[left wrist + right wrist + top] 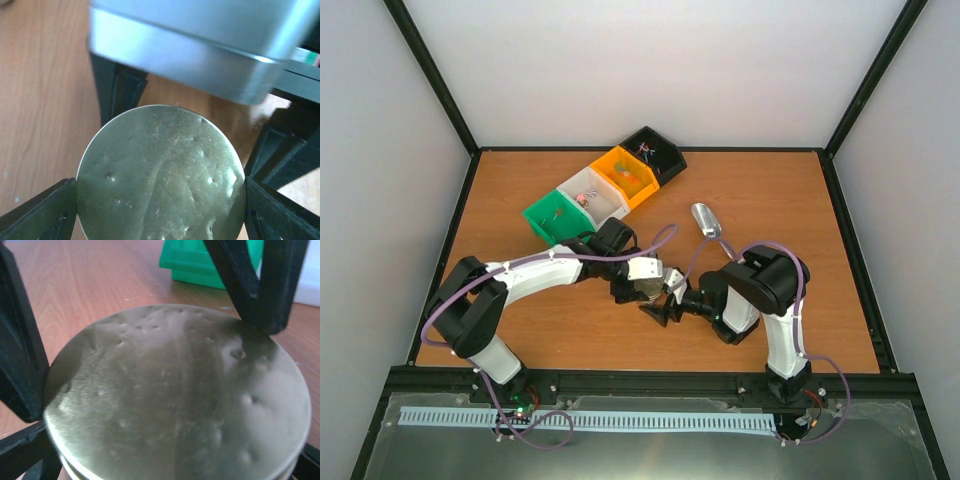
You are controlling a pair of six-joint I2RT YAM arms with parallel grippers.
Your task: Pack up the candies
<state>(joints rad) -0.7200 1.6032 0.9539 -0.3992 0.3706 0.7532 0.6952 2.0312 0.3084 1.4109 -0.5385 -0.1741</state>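
Gold lid (160, 175) sits clamped in the left hand (160, 202). The right hand (668, 303) flanks it, grip unclear. Candies (582, 198) lie in bins (642, 190) across the desk (780, 200). Opposed pulling could make the lid slip.

Upper middle of the top view: four bins (642, 193) stand in a slanting row on the desk (770, 200), with candies (582, 198) inside them. A scoop (706, 220) lies at their lower right. Below, mid-frame, a round lid (160, 175) sits between the left hand (642, 290) and the right hand (665, 308).

Candies (582, 199) tiny, perhaps pink, indistinct.
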